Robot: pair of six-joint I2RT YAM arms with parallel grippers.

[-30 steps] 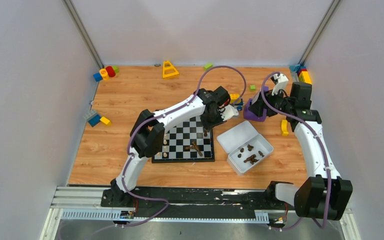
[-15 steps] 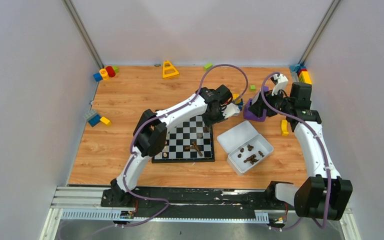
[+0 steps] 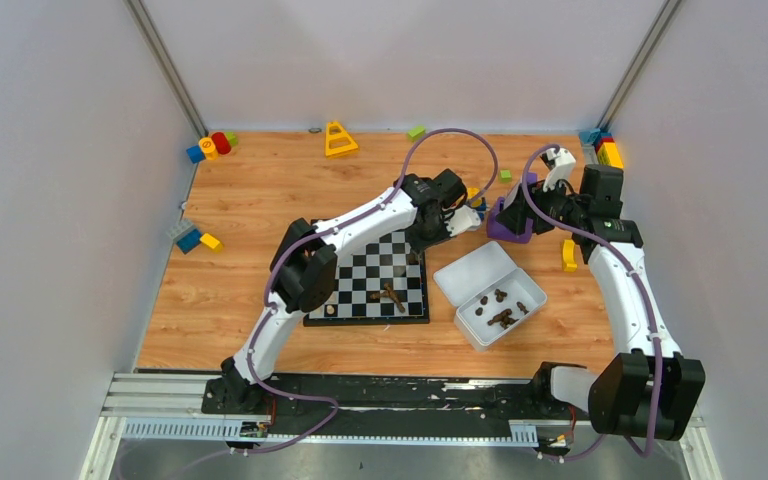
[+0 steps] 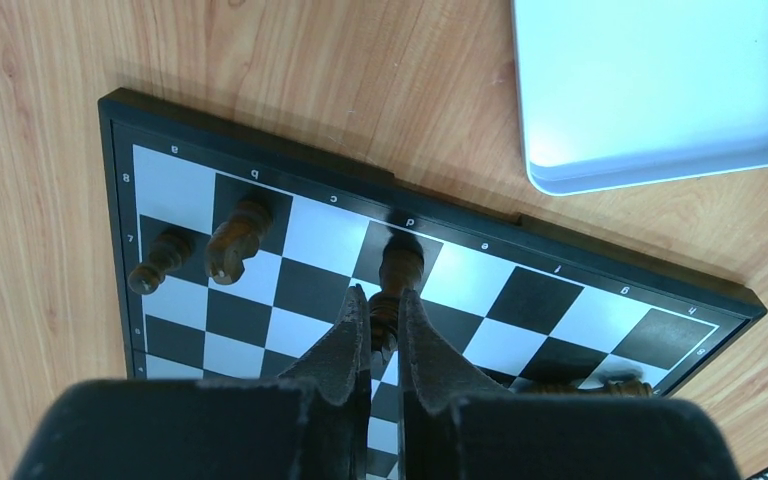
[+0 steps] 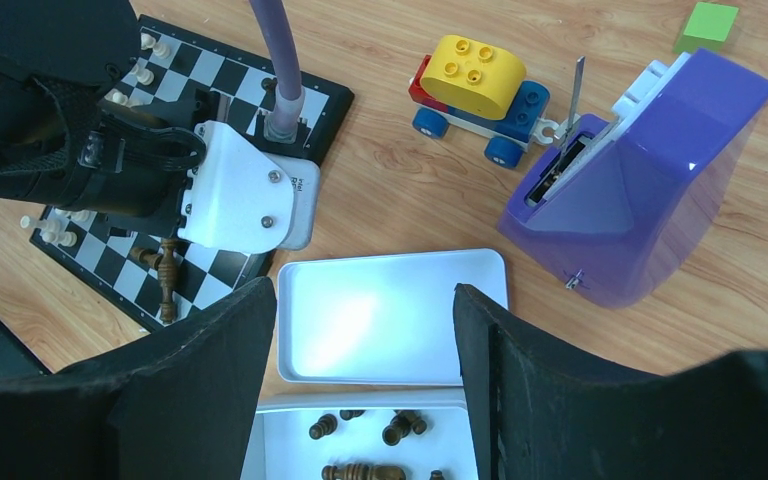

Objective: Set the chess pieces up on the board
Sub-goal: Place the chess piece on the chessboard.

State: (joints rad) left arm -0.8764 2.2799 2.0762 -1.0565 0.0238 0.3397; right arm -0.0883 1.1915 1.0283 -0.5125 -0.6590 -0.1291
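Snugly, the left claw (image 4: pixel 380 305) pinches a dark chessman (image 4: pixel 397 264).

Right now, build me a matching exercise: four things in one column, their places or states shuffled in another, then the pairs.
1. left gripper
2. right gripper
3. toy car
4. loose dark chess pieces

A. in the white tray
B. beside the purple object
C. shut on a dark piece over the board
D. open above the white lid

Pairs: 1-C, 2-D, 3-B, 4-A.

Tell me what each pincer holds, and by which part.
Left pincer pinches a dark brown wooden chess piece by its upper end; right pincer is open, empty.
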